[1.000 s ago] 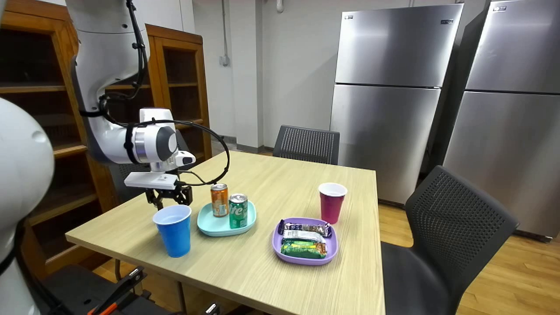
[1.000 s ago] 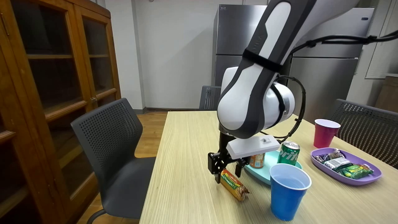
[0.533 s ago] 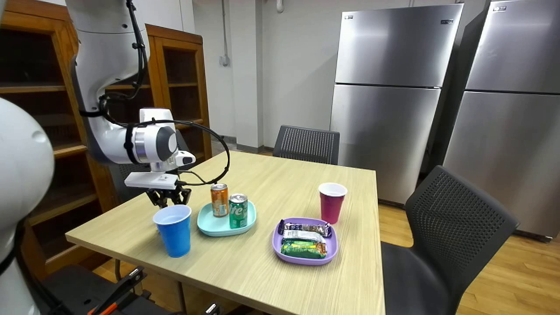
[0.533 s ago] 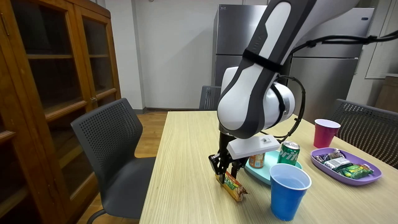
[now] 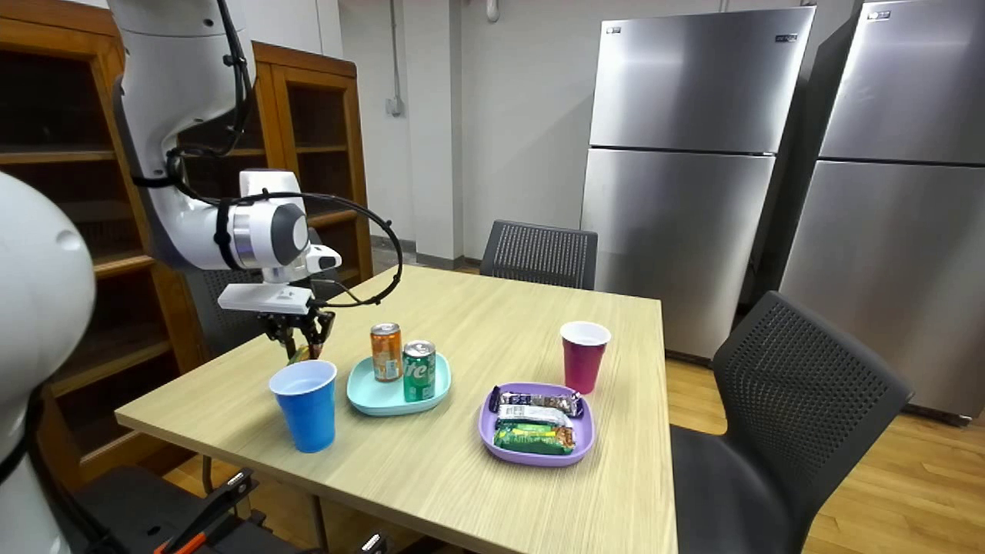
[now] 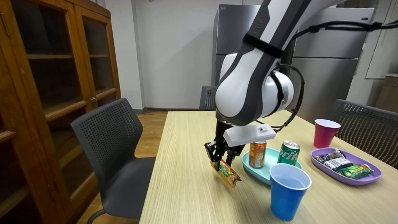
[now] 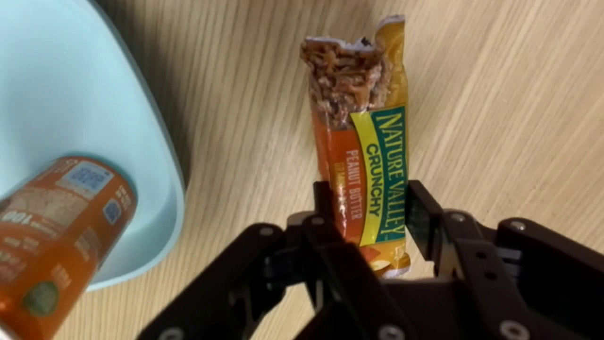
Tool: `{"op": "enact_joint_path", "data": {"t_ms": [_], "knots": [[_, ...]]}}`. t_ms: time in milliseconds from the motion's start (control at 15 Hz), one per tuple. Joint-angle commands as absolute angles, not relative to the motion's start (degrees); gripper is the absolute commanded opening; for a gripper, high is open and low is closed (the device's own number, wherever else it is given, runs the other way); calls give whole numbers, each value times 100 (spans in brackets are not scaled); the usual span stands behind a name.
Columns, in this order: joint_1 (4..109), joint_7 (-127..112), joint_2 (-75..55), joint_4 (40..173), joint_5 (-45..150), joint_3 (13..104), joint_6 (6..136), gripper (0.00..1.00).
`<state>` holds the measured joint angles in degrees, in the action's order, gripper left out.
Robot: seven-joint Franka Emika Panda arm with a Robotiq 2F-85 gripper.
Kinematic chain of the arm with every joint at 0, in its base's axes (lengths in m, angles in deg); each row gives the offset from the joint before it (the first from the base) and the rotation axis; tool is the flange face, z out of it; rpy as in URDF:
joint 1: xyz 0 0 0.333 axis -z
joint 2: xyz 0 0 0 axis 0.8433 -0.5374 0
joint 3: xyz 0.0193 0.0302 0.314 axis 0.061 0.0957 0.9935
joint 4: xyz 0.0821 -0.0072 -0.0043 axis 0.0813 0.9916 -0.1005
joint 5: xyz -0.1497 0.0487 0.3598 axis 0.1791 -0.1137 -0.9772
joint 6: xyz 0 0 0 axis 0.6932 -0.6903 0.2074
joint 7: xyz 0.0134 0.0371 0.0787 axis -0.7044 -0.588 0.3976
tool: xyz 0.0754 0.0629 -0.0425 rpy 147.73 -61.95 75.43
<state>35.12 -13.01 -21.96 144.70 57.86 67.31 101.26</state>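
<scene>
Just above the table [image 6: 183,168], my gripper [image 7: 370,205] now clamps the bar [image 7: 363,146], lifted since a second ago, jaws no longer spread.

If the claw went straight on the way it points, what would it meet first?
Most likely the tabletop: the claw points down at it. The granola bar it grips may touch down first. How much gap lies between is hard to judge.
</scene>
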Motion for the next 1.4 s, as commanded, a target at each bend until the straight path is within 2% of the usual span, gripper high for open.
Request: {"op": "enact_joint_path", "data": {"t_ms": [0,1333], "knots": [[3764,-1074,-1505,14652,5579,7043,9916,17],[4499,-1519,360,14781,5879,6637,9390,17]]}}
